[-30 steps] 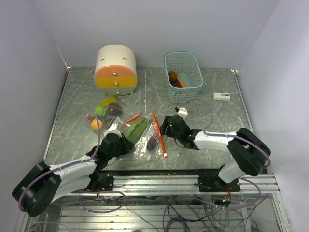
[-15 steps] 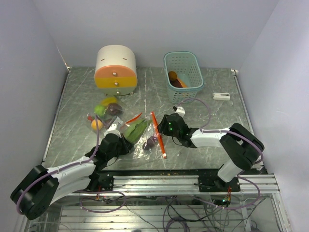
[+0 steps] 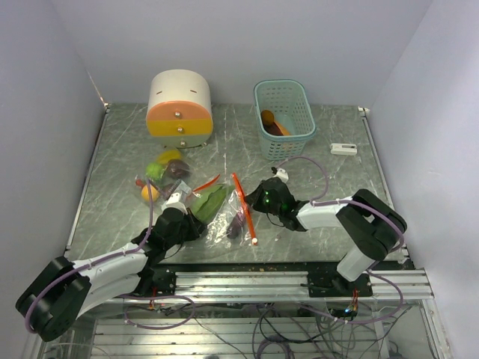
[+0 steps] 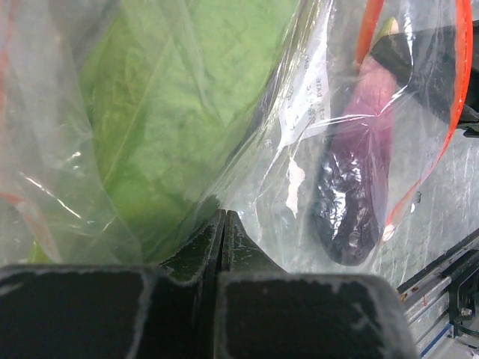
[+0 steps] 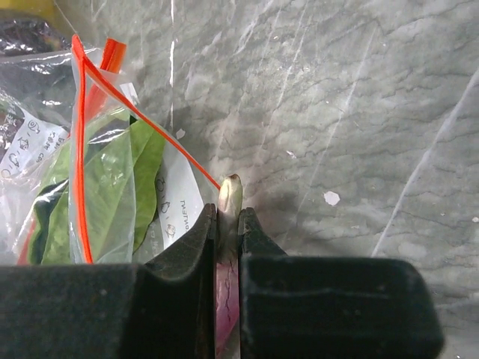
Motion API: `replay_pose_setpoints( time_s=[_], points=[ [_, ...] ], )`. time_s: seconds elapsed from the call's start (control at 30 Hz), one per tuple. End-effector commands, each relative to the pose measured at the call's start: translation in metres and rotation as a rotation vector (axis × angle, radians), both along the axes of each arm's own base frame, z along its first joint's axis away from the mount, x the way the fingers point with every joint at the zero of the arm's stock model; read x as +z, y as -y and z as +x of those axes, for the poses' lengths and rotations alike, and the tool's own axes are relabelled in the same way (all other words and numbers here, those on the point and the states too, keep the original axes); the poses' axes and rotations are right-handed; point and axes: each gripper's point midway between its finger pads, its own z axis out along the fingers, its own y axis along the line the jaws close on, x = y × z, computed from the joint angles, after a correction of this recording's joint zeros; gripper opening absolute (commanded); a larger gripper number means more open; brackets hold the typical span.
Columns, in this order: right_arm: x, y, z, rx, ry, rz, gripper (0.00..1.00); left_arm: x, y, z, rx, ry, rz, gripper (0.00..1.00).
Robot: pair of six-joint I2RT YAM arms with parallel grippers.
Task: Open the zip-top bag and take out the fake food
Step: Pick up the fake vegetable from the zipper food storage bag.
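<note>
- We see a clear bag point(image 3: 224, 215) with an orange zip strip point(image 3: 244, 208) lying near the front middle of the counter point(image 3: 329, 187).
- Inside it we make out a green leaf point(image 3: 211, 201) and, to its right, a dark purple piece point(image 3: 235, 223).
- Our left claw point(image 3: 193, 222) meets the bag's left edge, and our right claw point(image 3: 256, 202) meets its right side by the strip.
- Fruits, yellow, lime, orange and dark, sit in clear plastic just left of the bag.
- Farther back we find a drawer box point(image 3: 179, 108) and a teal basket point(image 3: 284, 97) holding something orange.
- A small white device point(image 3: 344, 149) lies right of the basket.
</note>
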Motion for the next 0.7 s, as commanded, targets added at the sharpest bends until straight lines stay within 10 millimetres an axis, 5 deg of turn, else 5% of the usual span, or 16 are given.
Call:
replay_pose_setpoints(
  time_s=[0.0,0.37,0.67],
  points=[
    [0.013,0.010,0.007,-0.042,0.032,0.023,0.00,-0.005,-0.005,-0.001,0.007,0.000,0.020,0.07],
    [0.091,0.057,0.053,-0.160,0.186,0.020,0.00,-0.006,-0.005,-0.001,0.005,-0.003,0.020,0.07],
    [0.210,0.118,0.127,-0.340,0.431,-0.101,0.00,-0.007,-0.006,-0.001,0.007,-0.006,0.025,0.07]
  ],
)
